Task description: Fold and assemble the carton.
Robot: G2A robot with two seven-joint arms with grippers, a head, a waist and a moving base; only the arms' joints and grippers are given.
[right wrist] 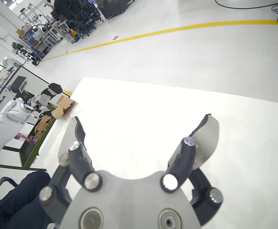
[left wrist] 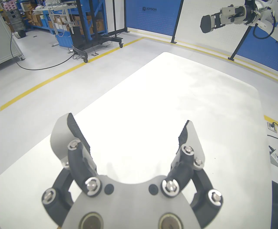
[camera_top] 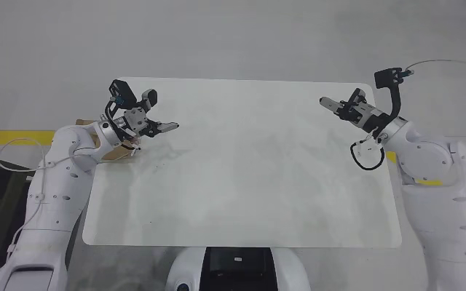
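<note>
A brown cardboard carton (right wrist: 64, 106), part folded with flaps up, sits at the left edge of the white table (camera_top: 240, 182). From the top view, brown cardboard (camera_top: 115, 154) peeks out from under the left arm. My left gripper (camera_top: 169, 127) hovers open above the table's left part, just past the carton, with nothing between its fingers (left wrist: 76, 132). My right gripper (camera_top: 325, 102) hangs open and empty over the far right corner; the left wrist view catches it from the side. The two grippers point toward each other across the bare table top.
A dark green tray (right wrist: 32, 147) stands beside the table's left edge, holding several flat cardboard blanks (right wrist: 42, 125) and a pink bottle (right wrist: 23, 137). The wide middle of the table offers free room.
</note>
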